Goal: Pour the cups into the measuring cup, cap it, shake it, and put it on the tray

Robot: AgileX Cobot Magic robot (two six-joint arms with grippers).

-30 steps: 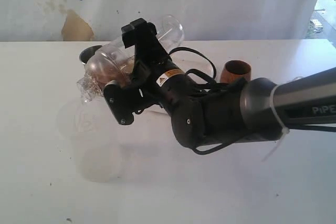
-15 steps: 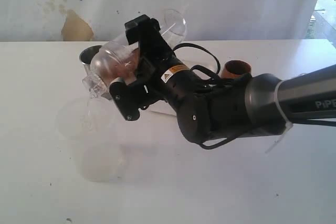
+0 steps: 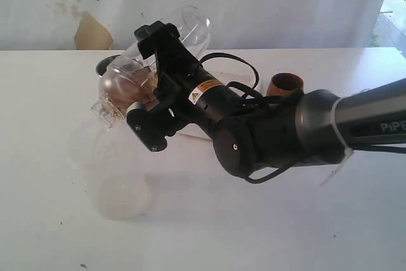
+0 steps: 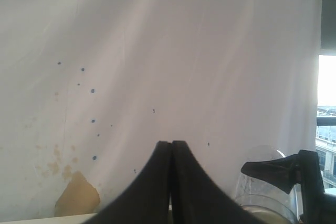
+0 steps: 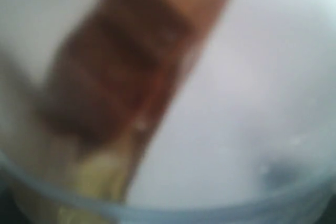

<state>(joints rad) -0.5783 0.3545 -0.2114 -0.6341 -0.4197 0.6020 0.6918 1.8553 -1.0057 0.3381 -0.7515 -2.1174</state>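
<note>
White cloth backs a white table [image 3: 51, 233], with a tan patch [image 3: 92, 33] in the upper left of the exterior view. Just below that patch the rim of the steel tumbler [image 3: 106, 66] shows behind the held cup. In the lower left a frosted white cup [image 3: 120, 196] stands alone on the table. Left of centre, the right gripper [image 3: 147, 84] clamps the measuring cup [image 3: 124, 85] across its body. The cup is lifted off the table and tipped at a slant, its brown contents gathered at the lower-left end. The right wrist view shows only a blur of brown through clear plastic. Right of centre the wooden cup [image 3: 285, 84] stands upright behind the black arm [image 3: 355, 125], which enters from the right edge. In the left wrist view the left gripper [image 4: 170, 148] is pressed closed with nothing between its fingers, raised before the cloth.
</note>
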